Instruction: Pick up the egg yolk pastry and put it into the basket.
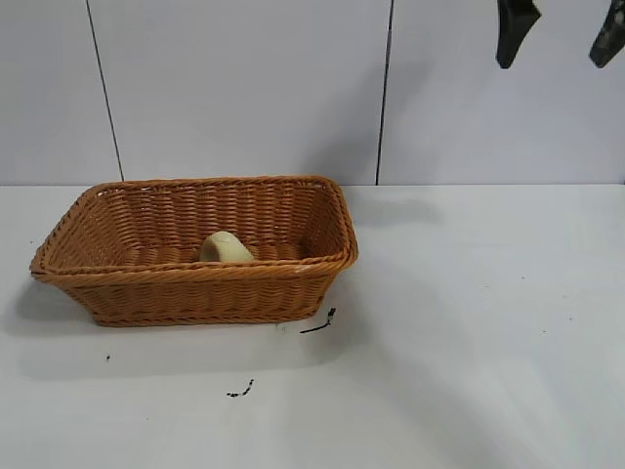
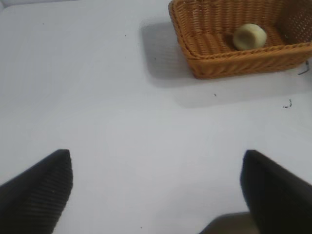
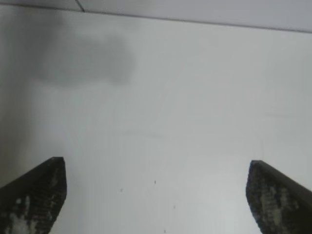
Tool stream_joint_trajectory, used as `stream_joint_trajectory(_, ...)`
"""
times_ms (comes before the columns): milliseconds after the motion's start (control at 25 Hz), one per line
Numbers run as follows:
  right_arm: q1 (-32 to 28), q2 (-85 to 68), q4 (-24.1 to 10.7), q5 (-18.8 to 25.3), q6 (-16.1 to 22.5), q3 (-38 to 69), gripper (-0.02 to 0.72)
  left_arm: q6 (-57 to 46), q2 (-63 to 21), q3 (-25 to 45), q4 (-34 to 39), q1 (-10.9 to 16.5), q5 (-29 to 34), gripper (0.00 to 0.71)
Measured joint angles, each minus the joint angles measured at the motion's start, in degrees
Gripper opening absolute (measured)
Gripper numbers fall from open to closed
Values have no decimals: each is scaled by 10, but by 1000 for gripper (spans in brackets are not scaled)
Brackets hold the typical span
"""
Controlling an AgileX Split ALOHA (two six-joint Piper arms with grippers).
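Note:
The pale yellow-green egg yolk pastry (image 1: 226, 248) lies inside the orange-brown wicker basket (image 1: 195, 288), near its front wall. In the left wrist view the pastry (image 2: 249, 36) sits on the floor of the basket (image 2: 229, 63), far from my left gripper (image 2: 157, 183), which is open, empty and over bare table. My right gripper (image 1: 562, 39) hangs high at the top right of the exterior view, open and empty. In the right wrist view it (image 3: 156, 195) sees only bare table between its fingers.
The basket stands on a white table (image 1: 469, 342) against a grey panelled wall. Small black marks (image 1: 319, 323) lie on the table in front of the basket's right corner, and another mark (image 1: 240, 391) lies nearer the front.

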Motion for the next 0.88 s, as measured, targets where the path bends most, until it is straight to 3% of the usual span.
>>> stream_joint_trajectory(280,1,-267,0,-5,-4,281,693,0,0,0,0,0,0,696)
stream_joint_trajectory(520,1,-497,1,-89,-6,475,693,0,0,0,0,0,0,696)
stream_joint_trajectory(880,1,-750,2,-104,-9,527,693,0,0,0,0,0,0,696)
